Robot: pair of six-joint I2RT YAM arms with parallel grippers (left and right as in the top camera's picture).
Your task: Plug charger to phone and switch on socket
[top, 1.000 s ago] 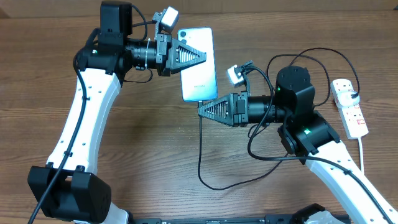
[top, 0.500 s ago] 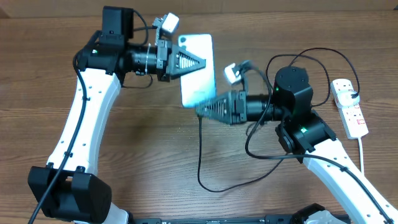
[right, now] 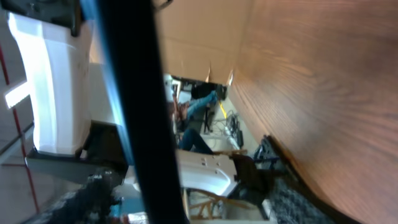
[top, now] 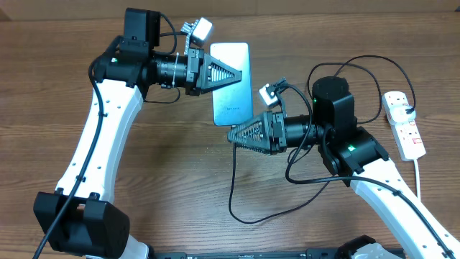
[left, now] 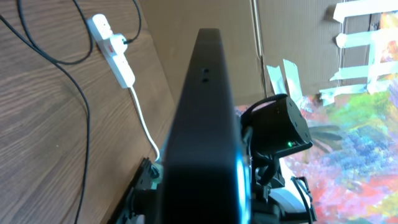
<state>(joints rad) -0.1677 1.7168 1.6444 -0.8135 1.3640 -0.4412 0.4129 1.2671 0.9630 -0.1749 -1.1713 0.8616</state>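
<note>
Wooden table (top: 165, 165): socket (top: 404, 126) lies at its right side
Left hand (top: 236, 71): clamped on phone (top: 237, 97), held above table
Right hand (top: 231, 135): tip at phone's lower edge, can't tell if closed
Charger (top: 231, 183): black cable looping on table below that hand

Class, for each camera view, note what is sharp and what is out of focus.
Overhead: evenly lit, phone and power strip sharp. Left wrist: phone's near edge a dark blur, power strip crisper. Right wrist: phone edge blurred, table grain blurred.
</note>
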